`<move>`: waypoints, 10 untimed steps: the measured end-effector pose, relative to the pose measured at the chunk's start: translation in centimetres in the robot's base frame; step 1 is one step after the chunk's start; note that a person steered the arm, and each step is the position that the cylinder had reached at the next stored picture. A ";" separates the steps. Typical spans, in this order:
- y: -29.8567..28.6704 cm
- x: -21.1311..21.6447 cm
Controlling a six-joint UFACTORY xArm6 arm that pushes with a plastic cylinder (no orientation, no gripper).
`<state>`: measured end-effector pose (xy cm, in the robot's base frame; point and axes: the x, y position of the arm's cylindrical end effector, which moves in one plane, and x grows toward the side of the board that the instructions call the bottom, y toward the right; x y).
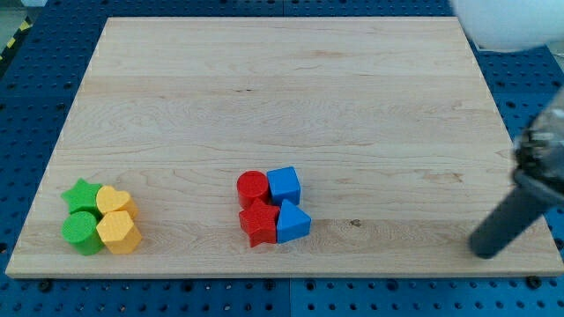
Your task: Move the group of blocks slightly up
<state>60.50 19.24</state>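
Observation:
Two groups of blocks sit on the wooden board. Near the bottom middle, touching: a red cylinder, a blue cube, a red star and a blue triangle. At the bottom left, touching: a green star, a yellow heart, a green cylinder and a yellow hexagon. My tip is at the board's bottom right corner, far to the right of both groups and touching no block.
The board lies on a blue pegboard table. A white blurred part of the arm covers the board's top right corner.

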 end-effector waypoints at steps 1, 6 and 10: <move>-7.1 1.1; -19.1 1.4; -21.1 -0.5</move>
<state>60.03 -1.84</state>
